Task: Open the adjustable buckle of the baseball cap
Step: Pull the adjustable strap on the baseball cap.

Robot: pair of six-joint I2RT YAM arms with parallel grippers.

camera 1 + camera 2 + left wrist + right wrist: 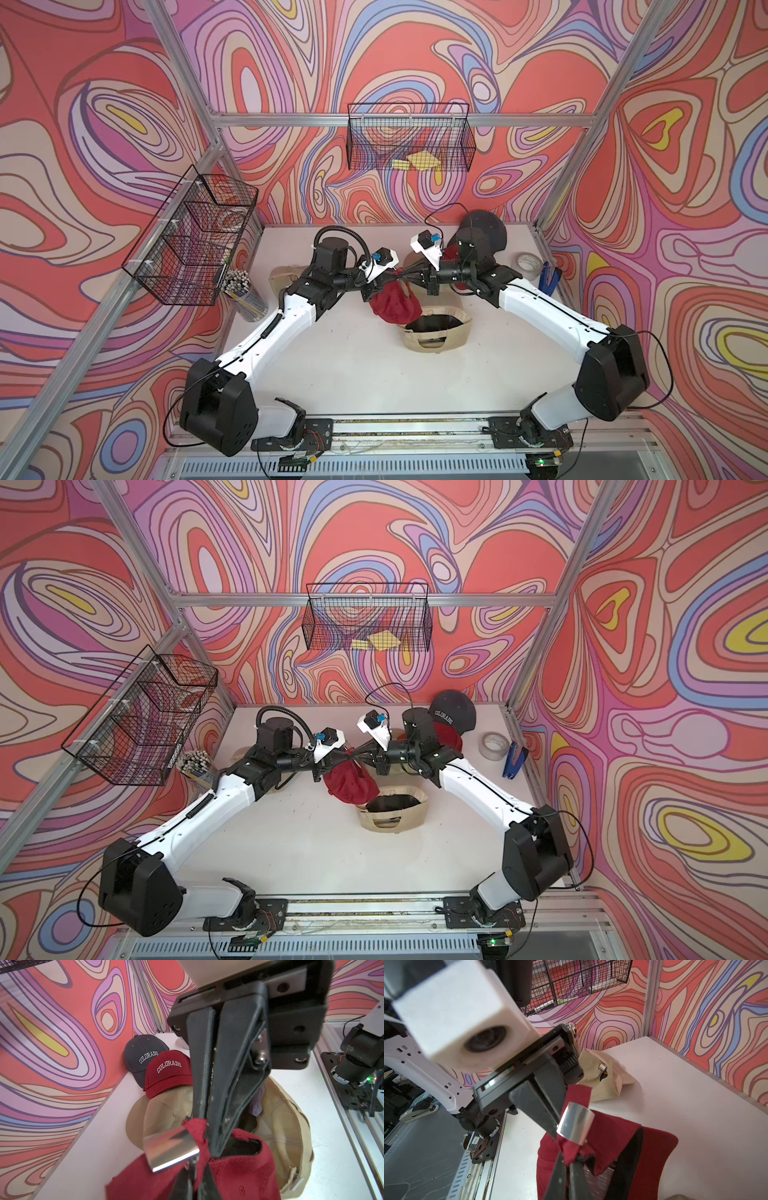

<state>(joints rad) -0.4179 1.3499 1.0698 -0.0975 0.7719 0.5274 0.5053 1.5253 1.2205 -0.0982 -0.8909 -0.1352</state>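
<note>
left arm (270,332): comes up from the near-left base, elbow out to the left, forearm angling toward mid-table, wrist level and pointing right.
left gripper (553,1130): pinched tight on the red strap (571,1152), right by the buckle as far as I can see.
red cap (392,307): dangles from that strap under the two grippers, mid-table, with its crown just over the edge of an upturned beige cap (436,332). I can't tell if it touches the table (332,374).
buckle (171,1149): silver plate on the strap, tilted, just beside both sets of fingertips. The strap's loose end pokes out past it.
right gripper (209,1142): also clamped on the strap, nose to nose with the left one.
right arm (548,307): mirror pose from the near-right base, wrist pointing left.
left wall basket (191,237): wire, split into compartments, and I can't make out what's in it.
clear cup (247,297): on the table under that basket, stuffed with pencils (237,278).
far wall basket (411,137): a couple of yellow pieces (419,160) in it.
far right corner: grey cap (453,715), second red cap (451,735), tape roll (528,266), blue stapler (550,280).
</note>
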